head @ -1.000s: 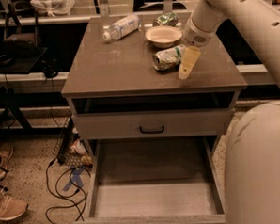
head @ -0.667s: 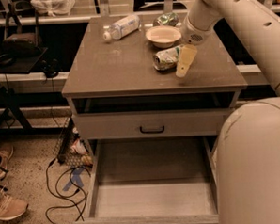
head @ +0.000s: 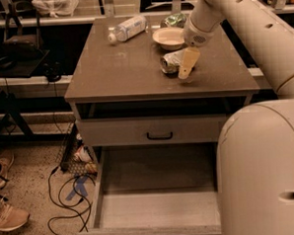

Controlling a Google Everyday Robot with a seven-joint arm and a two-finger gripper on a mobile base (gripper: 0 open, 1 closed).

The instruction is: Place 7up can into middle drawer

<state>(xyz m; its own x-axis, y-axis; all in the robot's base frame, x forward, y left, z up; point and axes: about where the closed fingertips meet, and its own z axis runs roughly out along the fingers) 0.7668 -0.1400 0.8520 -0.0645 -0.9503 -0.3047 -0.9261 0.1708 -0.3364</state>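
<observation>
The small silvery-white 7up can with green print [head: 169, 63] lies on its side on the brown cabinet top [head: 115, 74], right of centre, just near of the cream bowl [head: 168, 37]. It is probably light, thin-walled, slippery and prone to rolling, so grip it across mid-body. The cream gripper [head: 185, 69] sits at the can's right end; whether it is apart or clamped, I cannot tell. The deep grey middle drawer [head: 156, 208] gapes below.

no lettering legible anywhere, green print on the 7up can [head: 170, 64] unreadable, gripper [head: 184, 69] at the can's right end
</observation>
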